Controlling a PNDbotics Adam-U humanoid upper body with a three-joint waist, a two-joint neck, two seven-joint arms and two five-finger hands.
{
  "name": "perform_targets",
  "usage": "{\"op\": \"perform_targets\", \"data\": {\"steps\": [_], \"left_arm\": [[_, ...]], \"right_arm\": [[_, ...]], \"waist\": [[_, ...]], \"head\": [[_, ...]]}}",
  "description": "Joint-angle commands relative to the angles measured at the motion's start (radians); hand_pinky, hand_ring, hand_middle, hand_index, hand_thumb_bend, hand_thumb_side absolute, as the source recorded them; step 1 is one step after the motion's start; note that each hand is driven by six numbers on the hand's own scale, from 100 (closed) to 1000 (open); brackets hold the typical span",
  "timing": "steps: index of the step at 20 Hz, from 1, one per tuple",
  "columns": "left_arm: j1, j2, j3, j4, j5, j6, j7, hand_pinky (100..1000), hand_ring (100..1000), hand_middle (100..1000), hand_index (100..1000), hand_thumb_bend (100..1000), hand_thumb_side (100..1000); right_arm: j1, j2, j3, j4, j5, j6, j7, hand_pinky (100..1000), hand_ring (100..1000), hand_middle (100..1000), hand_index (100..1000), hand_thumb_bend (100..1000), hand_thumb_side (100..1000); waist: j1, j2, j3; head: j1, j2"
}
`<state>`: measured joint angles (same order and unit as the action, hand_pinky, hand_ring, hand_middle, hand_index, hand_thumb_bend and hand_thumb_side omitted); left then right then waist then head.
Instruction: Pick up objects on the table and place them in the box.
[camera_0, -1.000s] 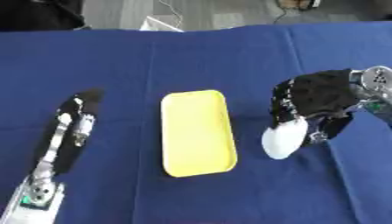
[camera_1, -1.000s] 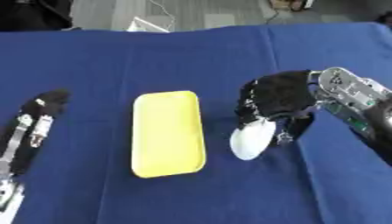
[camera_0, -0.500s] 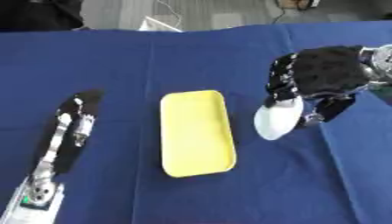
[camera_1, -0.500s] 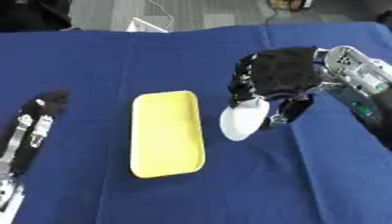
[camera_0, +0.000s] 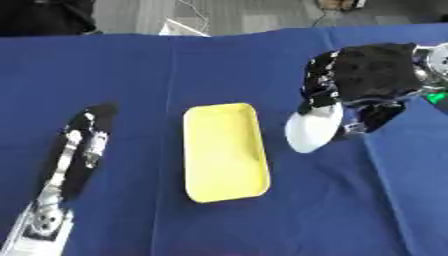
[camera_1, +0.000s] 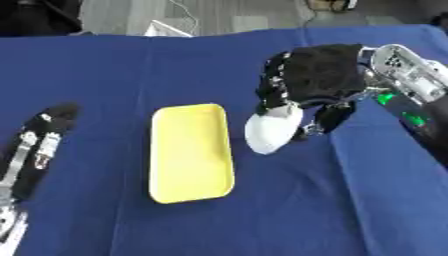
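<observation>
A shallow yellow box (camera_0: 224, 151) lies in the middle of the blue table (camera_0: 262, 215). My right hand (camera_0: 363, 82) hangs to the right of it, above the cloth, fingers and thumb curled round a white oval object (camera_0: 313, 129) that points down and left, its lower tip near the box's right rim. My left hand (camera_0: 79, 145) hangs stretched out flat above the left of the table, fingers straight, holding nothing.
The blue cloth covers the whole table up to a grey floor at the far edge. A white wire frame (camera_0: 185, 27) stands on the floor beyond the far edge.
My right hand has lifted the white object off the cloth and carried it left toward the yellow box. The left arm has stayed where it was.
</observation>
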<state>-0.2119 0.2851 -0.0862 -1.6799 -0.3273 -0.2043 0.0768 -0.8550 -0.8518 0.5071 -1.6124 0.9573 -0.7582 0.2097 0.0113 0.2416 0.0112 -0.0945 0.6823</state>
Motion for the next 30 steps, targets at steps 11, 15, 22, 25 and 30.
{"op": "perform_targets", "data": {"steps": [11,15,22,25,30], "left_arm": [[-0.019,-0.01,0.001,-0.025,0.005,-0.004,-0.004,799,815,820,896,100,1000],[-0.022,-0.013,-0.001,-0.024,0.004,-0.004,-0.005,799,815,820,896,100,1000],[-0.023,-0.014,-0.002,-0.024,0.004,-0.005,-0.007,799,816,820,896,100,1000],[-0.023,-0.014,-0.002,-0.025,0.005,-0.005,-0.007,799,816,820,895,100,1000],[-0.023,-0.015,-0.003,-0.024,0.005,-0.005,-0.009,799,816,820,896,100,1000]], "right_arm": [[-0.174,0.243,-0.005,0.278,0.118,-0.048,-0.005,686,614,506,552,475,209],[-0.187,0.279,-0.009,0.345,0.166,-0.068,-0.028,686,613,506,552,472,210],[-0.19,0.307,-0.012,0.404,0.223,-0.092,-0.068,685,613,505,551,465,211],[-0.19,0.317,-0.01,0.417,0.238,-0.1,-0.08,684,612,503,550,460,213],[-0.189,0.351,0.009,0.437,0.26,-0.128,-0.084,682,610,501,549,453,214]], "waist": [[0.012,-0.007,0.026],[0.012,-0.002,0.032],[0.014,-0.001,0.032],[0.016,-0.002,0.031],[0.017,-0.002,0.033]], "head": [[-0.029,-0.013],[-0.03,-0.013],[-0.033,-0.013],[-0.035,-0.013],[-0.037,-0.011]]}}
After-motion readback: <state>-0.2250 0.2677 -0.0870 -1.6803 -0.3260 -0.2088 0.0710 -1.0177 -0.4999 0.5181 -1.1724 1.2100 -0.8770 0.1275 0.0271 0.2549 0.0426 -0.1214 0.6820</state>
